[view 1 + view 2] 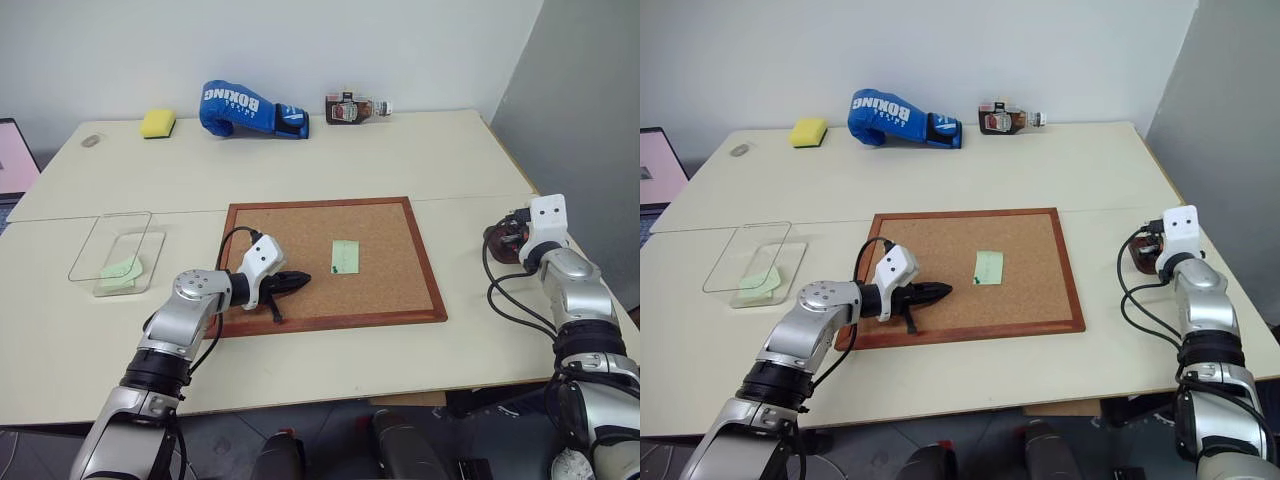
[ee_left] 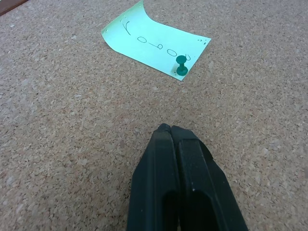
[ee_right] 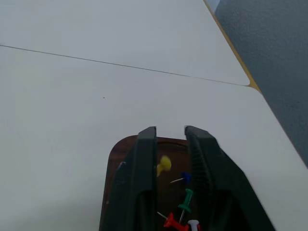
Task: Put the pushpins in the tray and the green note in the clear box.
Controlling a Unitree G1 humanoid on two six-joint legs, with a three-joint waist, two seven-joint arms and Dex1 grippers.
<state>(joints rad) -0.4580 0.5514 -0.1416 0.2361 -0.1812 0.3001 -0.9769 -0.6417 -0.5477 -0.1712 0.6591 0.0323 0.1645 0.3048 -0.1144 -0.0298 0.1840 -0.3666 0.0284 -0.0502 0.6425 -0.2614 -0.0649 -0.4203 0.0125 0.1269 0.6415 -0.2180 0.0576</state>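
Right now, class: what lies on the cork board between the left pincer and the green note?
Bare cork board only. The left wrist view shows the shut left pincer short of the green note, which a green pushpin pins at one corner.

The cork board [image 1: 380,262] is rough, speckled cork in a smooth reddish wood frame. Just ahead of the left gripper's [image 2: 169,129] matt black plastic jaws, the green note [image 2: 154,42] is thin matt paper, curling, pinned by a glossy green plastic pushpin [image 2: 181,66]. Under the right gripper's [image 3: 171,132] jaws, the tray [image 3: 115,159] looks smooth, dark brown, holding shiny plastic-headed pushpins [image 3: 175,202] with metal points. The table [image 1: 300,165] is smooth matt cream. The clear box [image 1: 120,255] is transparent plastic.
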